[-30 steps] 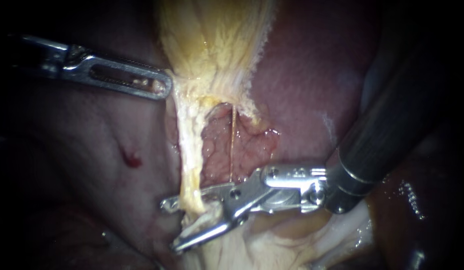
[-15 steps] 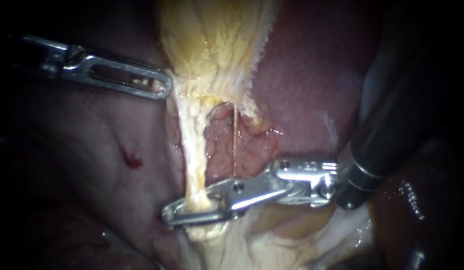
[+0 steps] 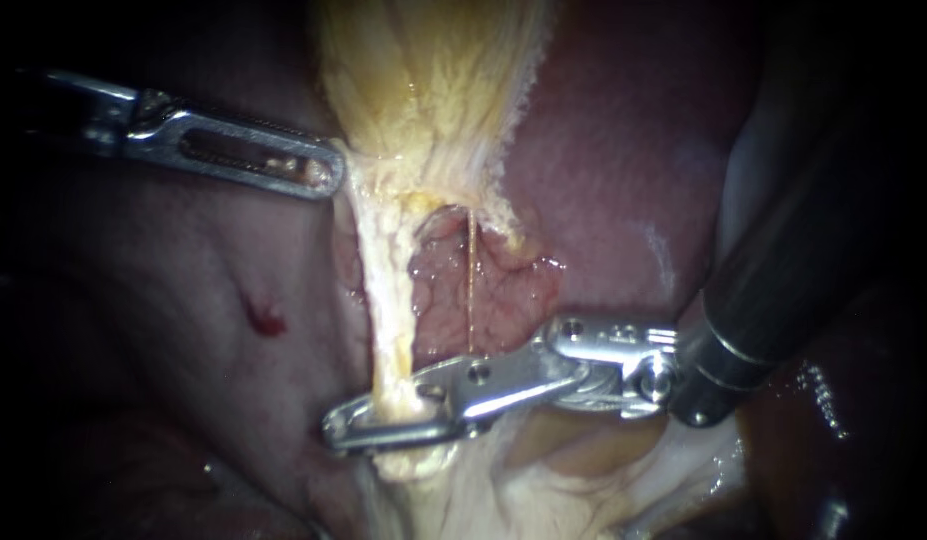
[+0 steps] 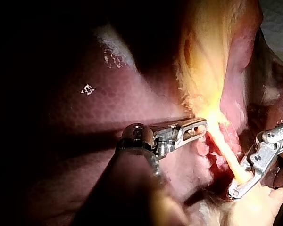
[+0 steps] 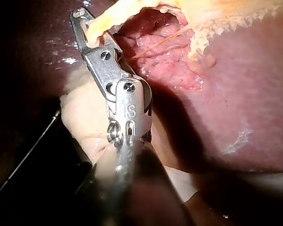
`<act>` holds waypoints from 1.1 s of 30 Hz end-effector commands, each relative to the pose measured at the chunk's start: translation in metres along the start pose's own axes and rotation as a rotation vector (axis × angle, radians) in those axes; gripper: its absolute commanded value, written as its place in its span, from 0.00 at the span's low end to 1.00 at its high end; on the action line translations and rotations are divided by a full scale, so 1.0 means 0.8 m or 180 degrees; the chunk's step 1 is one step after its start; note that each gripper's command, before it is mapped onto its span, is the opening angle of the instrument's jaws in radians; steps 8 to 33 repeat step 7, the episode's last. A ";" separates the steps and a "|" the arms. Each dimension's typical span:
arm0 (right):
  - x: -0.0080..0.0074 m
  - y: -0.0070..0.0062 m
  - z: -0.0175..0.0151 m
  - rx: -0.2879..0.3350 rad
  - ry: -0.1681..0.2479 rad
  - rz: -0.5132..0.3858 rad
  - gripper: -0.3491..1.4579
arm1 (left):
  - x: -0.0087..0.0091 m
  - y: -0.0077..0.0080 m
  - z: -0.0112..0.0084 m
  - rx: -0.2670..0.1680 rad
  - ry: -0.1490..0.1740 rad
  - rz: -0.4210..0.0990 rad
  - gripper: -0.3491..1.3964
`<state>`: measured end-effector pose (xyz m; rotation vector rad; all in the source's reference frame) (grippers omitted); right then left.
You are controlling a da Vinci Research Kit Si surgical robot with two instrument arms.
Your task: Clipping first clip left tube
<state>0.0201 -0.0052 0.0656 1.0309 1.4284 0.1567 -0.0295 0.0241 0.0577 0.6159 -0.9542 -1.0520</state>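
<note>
Since a second ago the right instrument [image 3: 341, 432] had closed its gaping jaws, which clamped the left tube [image 3: 385, 300] between them. Liver [image 3: 603, 150] lay beyond those jaws; the left instrument [image 3: 321, 172] gripped the gallbladder [image 3: 423, 80], holding the pale, stringy tube taut. Squeeze seemingly done; clip hidden, release remained

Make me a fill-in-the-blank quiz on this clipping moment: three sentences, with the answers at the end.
1. My right instrument is ___ on the left tube.
2. My left instrument grips the edge of the ___.
3. The right tube is much ___ than the left tube.

Missing words: shut; gallbladder; thinner.
</note>
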 end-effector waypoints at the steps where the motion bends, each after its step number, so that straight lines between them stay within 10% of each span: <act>1: 0.0000 0.0000 0.0000 -0.0001 0.0001 -0.0001 0.00 | 0.0000 0.0000 0.0000 0.0002 0.0000 0.0000 0.00; 33: -0.0001 0.0001 -0.0002 0.0000 0.0001 -0.0001 0.00 | 0.0000 0.0000 0.0000 0.0002 0.0000 0.0000 0.00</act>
